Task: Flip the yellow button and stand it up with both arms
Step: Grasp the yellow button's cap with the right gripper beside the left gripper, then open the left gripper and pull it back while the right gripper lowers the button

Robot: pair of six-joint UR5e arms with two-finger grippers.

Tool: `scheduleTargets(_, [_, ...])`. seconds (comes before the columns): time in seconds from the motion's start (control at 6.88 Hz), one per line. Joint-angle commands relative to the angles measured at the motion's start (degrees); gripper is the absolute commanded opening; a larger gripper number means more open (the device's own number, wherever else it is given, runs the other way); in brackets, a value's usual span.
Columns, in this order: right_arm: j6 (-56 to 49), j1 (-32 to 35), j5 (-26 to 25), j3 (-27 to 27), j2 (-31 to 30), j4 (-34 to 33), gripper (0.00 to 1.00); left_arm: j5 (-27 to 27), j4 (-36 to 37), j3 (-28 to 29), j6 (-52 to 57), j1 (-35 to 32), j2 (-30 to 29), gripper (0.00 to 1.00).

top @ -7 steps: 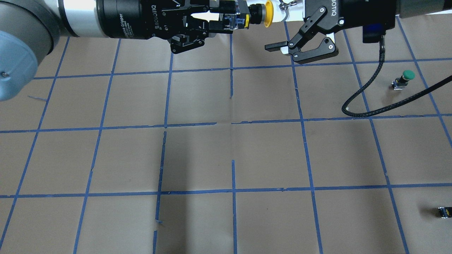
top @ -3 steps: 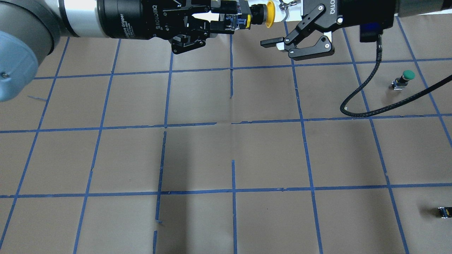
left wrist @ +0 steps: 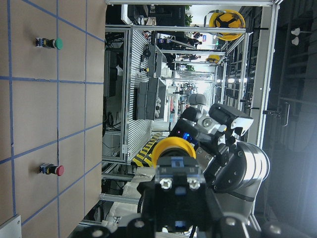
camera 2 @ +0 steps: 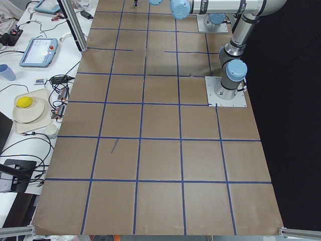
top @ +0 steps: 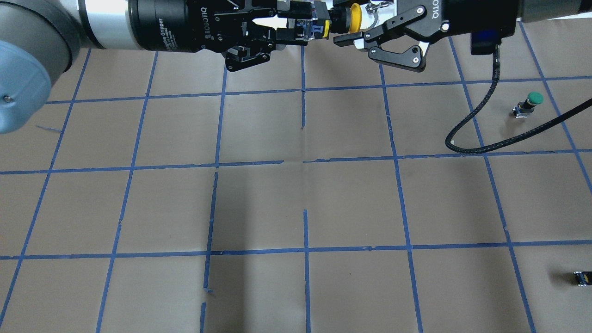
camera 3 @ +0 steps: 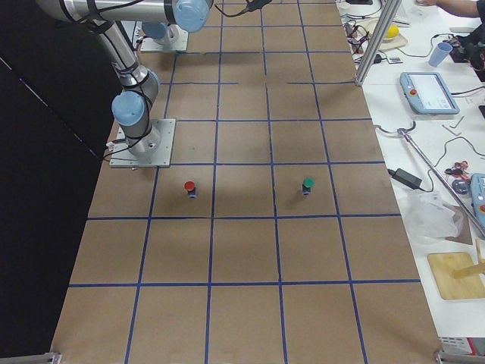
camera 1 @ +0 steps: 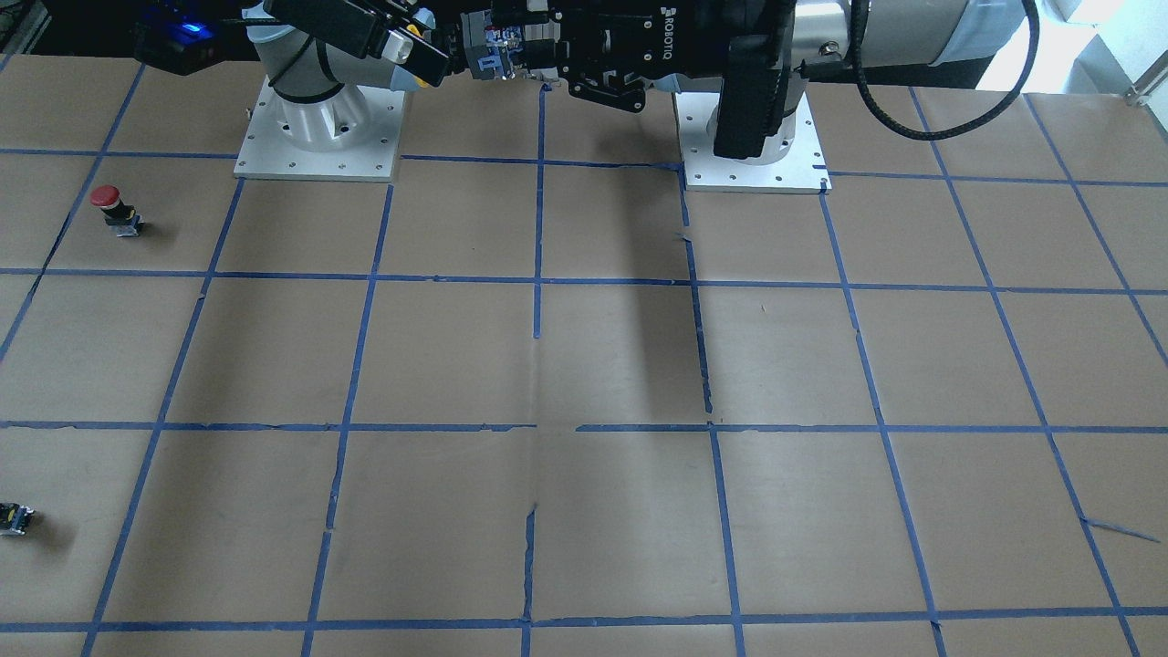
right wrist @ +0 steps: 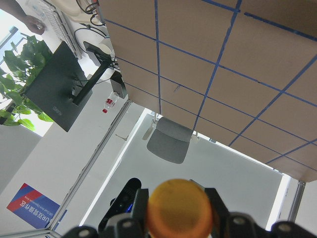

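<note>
mid-air handover high above the taped table: yellow button lying level, clamped by its black and grey body in the left gripper, domed cap facing the right gripper. right gripper's jaws apart, flanking the cap on two sides in the overhead view, seemingly not yet pressing on it; from the right wrist camera, dome centred between the two fingers. for a clean take, by the look of things: settle on the cap or the collar just behind it, close slowly and squarely to avoid squirting the rounded dome out sideways, and hold the left clamp until firmly caught on the other side. only then let go, swing the cap upward and set down on the body, likely the stable end. well apart from the exchange, down on the paper: green button and red button.
</note>
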Motion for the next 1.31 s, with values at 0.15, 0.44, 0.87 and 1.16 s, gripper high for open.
scheduleTargets(0.15, [-0.17,0.00,0.00,0.00,-0.09,0.00,0.27,0.24,0.09,0.37,-0.62,0.00,0.34,0.98])
scheduleTargets(0.44, [-0.34,-0.09,-0.17,-0.08,-0.09,-0.26,0.26,0.94,0.09,0.63,-2.02,0.00,0.35,1.00])
scheduleTargets(0.87, [-11.79,-2.80,-9.17,0.00,-0.18,-0.01,0.24,13.08,5.42,0.72,-5.26,0.00,-0.09,1.00])
scheduleTargets(1.16, [-18.76,-7.62,-12.64,0.18,-0.18,0.87,0.25,27.69,6.68,1.07,-9.92,0.18,-0.18,1.00])
